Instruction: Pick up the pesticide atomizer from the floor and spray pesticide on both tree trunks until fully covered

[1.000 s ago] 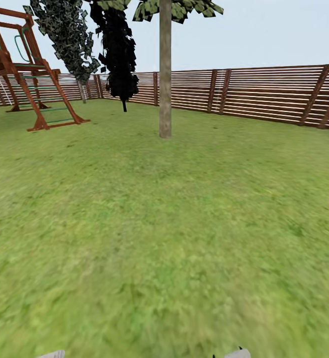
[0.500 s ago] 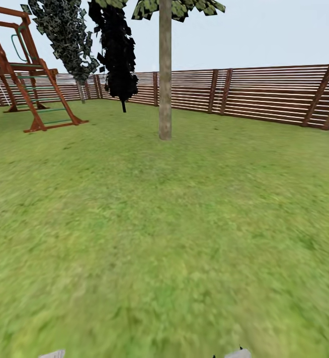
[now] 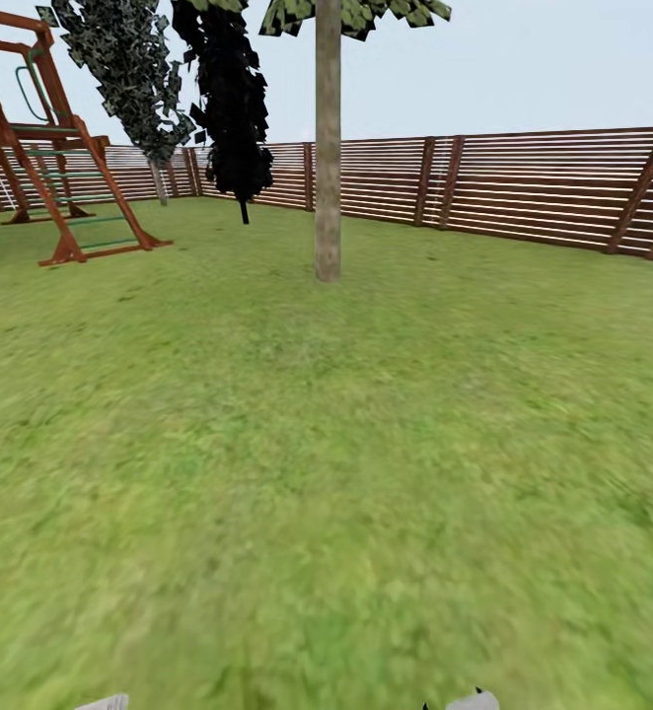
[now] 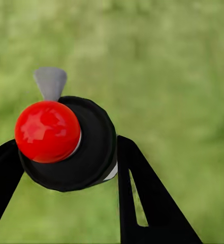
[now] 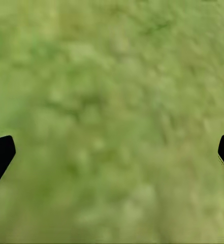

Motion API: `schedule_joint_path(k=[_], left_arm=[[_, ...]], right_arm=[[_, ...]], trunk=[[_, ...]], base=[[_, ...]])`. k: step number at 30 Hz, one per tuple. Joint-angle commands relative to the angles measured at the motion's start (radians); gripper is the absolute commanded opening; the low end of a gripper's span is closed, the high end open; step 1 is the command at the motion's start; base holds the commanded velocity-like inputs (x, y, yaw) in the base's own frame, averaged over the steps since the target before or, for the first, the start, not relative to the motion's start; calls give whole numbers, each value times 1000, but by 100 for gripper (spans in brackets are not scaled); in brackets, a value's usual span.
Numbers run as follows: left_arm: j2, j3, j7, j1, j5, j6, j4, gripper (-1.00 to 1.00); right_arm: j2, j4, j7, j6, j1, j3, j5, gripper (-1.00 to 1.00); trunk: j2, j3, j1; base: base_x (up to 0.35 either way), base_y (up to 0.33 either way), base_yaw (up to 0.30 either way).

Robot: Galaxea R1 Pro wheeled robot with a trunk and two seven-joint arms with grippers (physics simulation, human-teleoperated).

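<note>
The pesticide atomizer (image 4: 86, 152), a dark round bottle with a red top (image 4: 47, 131) and a grey nozzle, sits between the black fingers (image 4: 142, 193) of my left gripper (image 4: 66, 170), which is shut on it above grass. My right gripper (image 5: 112, 155) is open over the lawn, its black fingertips (image 5: 0, 152) far apart with nothing between them. One tree stands ahead in the head view, its pale straight trunk (image 3: 327, 158) rising from the garden lawn (image 3: 326, 444) to a light-green crown (image 3: 366, 12).
A brown slat fence (image 3: 524, 187) bounds the lawn at the back. A red-brown play frame with a ladder (image 3: 60, 168) stands at far left. Two dark narrow trees (image 3: 230, 99) grow by the fence, left of the trunk. Open grass lies between me and the trunk.
The whole head view has shifted slightly: the tree trunk's base sits a little lower and the play frame further left, so the camera has moved nearer. Nothing else changes.
</note>
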Motion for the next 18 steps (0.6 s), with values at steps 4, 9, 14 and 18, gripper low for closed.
schedule_joint_path(k=[4, 9, 14, 18], left_arm=[[0, 0, 0, 0, 0, 0, 0, -100], [0, 0, 0, 0, 0, 0, 0, -100], [0, 0, 0, 0, 0, 0, 0, -100], [0, 0, 0, 0, 0, 0, 0, -100]], right_arm=[[0, 0, 0, 0, 0, 0, 0, 100], [0, 0, 0, 0, 0, 0, 0, 100], [0, 0, 0, 0, 0, 0, 0, 100], [0, 0, 0, 0, 0, 0, 0, 100]], trunk=[[0, 0, 0], [0, 0, 0], [0, 0, 0], [0, 0, 0]], base=[[338, 0, 0], [338, 0, 0], [338, 0, 0], [338, 0, 0]])
